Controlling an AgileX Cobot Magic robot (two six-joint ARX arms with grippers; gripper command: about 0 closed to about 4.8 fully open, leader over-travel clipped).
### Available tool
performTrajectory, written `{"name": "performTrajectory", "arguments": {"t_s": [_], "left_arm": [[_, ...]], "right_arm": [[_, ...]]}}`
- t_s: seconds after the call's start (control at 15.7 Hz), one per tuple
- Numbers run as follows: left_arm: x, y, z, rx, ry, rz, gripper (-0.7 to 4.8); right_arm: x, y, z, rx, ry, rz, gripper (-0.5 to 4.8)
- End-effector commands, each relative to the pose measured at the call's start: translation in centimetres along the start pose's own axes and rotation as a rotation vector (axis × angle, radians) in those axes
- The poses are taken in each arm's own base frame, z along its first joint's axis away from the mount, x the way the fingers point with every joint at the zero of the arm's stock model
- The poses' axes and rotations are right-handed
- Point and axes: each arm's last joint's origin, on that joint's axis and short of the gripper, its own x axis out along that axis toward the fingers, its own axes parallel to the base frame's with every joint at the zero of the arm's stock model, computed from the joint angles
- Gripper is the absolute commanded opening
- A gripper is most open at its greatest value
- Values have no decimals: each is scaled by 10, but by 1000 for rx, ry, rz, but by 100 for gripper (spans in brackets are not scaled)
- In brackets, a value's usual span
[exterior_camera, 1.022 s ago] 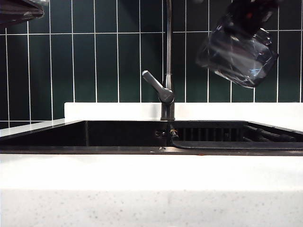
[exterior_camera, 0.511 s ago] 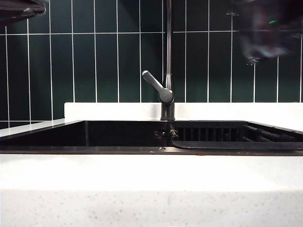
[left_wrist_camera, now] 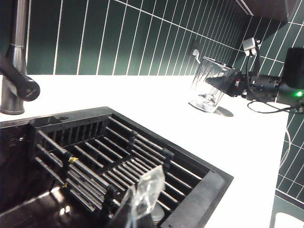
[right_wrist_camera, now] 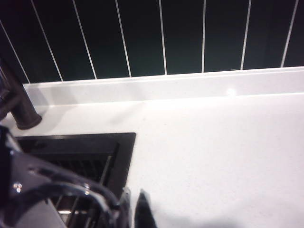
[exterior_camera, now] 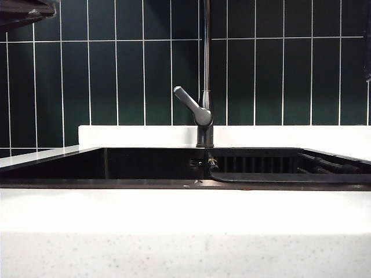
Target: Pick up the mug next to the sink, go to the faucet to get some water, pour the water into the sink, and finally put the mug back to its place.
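Observation:
The clear glass mug (left_wrist_camera: 207,85) stands upright at the white countertop beyond the sink's far corner; I cannot tell if its base touches. My right gripper (left_wrist_camera: 219,83) is shut on its wall near the rim. In the right wrist view the mug's rim (right_wrist_camera: 61,192) curves beside that gripper (right_wrist_camera: 134,211). The mug is out of the exterior view. The faucet (exterior_camera: 206,69) rises behind the black sink (exterior_camera: 145,183), its lever (exterior_camera: 188,101) angled left. My left gripper (left_wrist_camera: 142,202) hangs shut with clear plastic at its fingertips over the sink's ribbed rack (left_wrist_camera: 95,156).
Dark green tiles (exterior_camera: 116,75) form the back wall above a white ledge. The white countertop (left_wrist_camera: 156,109) runs round the sink. A cable (left_wrist_camera: 266,107) trails from the right arm onto the counter. My dark left gripper (exterior_camera: 23,11) sits at the upper left.
My right gripper swung the tilted mug from the upper right of the exterior view out past its right edge. The left arm stayed put.

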Motion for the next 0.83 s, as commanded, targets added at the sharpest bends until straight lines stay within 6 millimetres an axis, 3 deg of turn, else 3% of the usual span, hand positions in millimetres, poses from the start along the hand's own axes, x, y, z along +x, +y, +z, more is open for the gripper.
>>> {"name": "performTrajectory", "arguments": {"t_s": [0.06, 0.64, 0.83], "left_arm": [[0, -1, 1, 10, -9, -10, -6], [0, -1, 1, 30, -9, -10, -6], [0, -1, 1, 32, -8, -10, -6]], "right_arm": [[15, -10, -7, 24, -2, 83, -9], [76, -38, -53, 31, 77, 83, -9], [98, -45, -50, -11, 92, 139, -9]]}}
